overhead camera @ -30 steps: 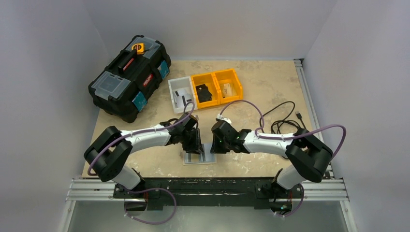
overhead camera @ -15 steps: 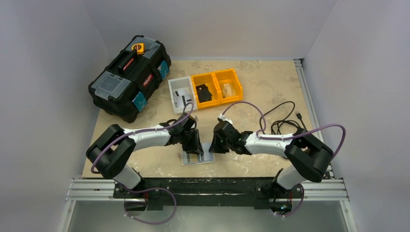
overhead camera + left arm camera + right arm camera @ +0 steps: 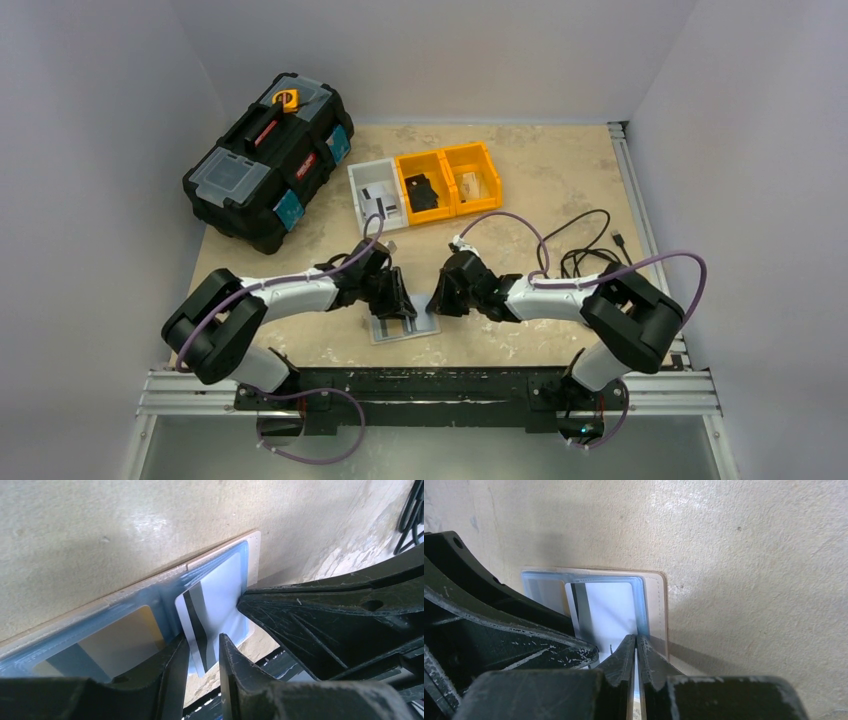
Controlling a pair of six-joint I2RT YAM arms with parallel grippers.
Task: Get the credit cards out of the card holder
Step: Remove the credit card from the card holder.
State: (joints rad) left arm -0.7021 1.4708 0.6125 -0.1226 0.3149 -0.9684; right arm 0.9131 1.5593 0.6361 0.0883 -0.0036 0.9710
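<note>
A flat tan card holder (image 3: pixel 403 326) with clear bluish plastic pockets lies open on the mottled beige desk (image 3: pixel 540 180), near its front edge and between the two arms. Both arms reach down to it. The left tool (image 3: pixel 203 637) is over the holder's middle, and its black fingers (image 3: pixel 175 680) are drawn close with a narrow gap between them. A corner of a white card (image 3: pixel 216 600) with a dark stripe shows in that gap, angled out of its pocket, but whether the fingers grip it cannot be told. A tan card (image 3: pixel 117 642) with a grey band sits in the neighbouring pocket. The right tool (image 3: pixel 635 639) meets the holder's edge beside the white card, fingers pressed together with only a thin pale sliver between them; what that sliver is cannot be made out. Farther back on the desk stand a black plastic toolbox (image 3: pixel 265 160), a white open bin (image 3: pixel 372 195) and two yellow open bins (image 3: pixel 447 178), with a coiled black cable (image 3: pixel 590 248) to the right.
</note>
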